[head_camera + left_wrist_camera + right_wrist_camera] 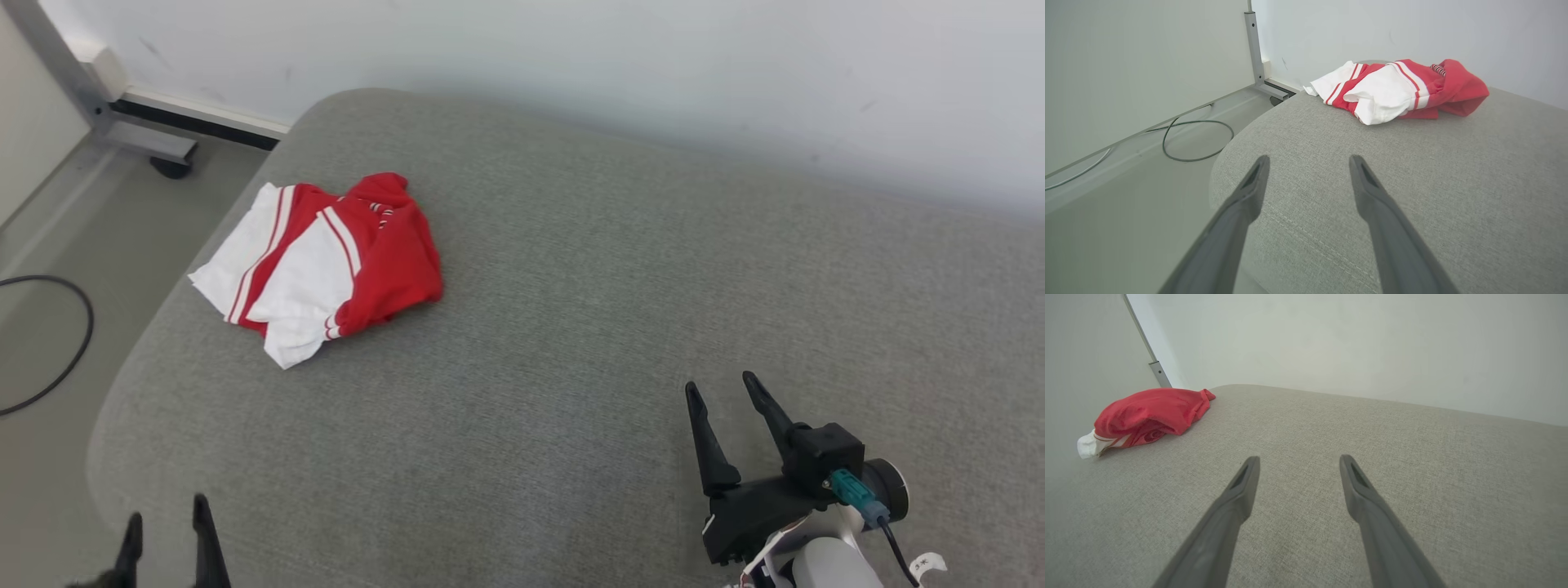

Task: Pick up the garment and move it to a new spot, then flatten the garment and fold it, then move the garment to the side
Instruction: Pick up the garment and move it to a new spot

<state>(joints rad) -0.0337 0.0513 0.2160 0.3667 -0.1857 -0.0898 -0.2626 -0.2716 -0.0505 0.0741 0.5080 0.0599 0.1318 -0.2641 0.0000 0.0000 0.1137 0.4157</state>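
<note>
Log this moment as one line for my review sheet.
stage: before pickup | garment: crumpled red-and-white heap, far-left part of grey cushion | left gripper: open, empty | right gripper: open, empty

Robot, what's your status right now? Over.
Left gripper open, empty. Right gripper open, empty. Garment crumpled on cushion, untouched. No obstacle seen between.
</note>
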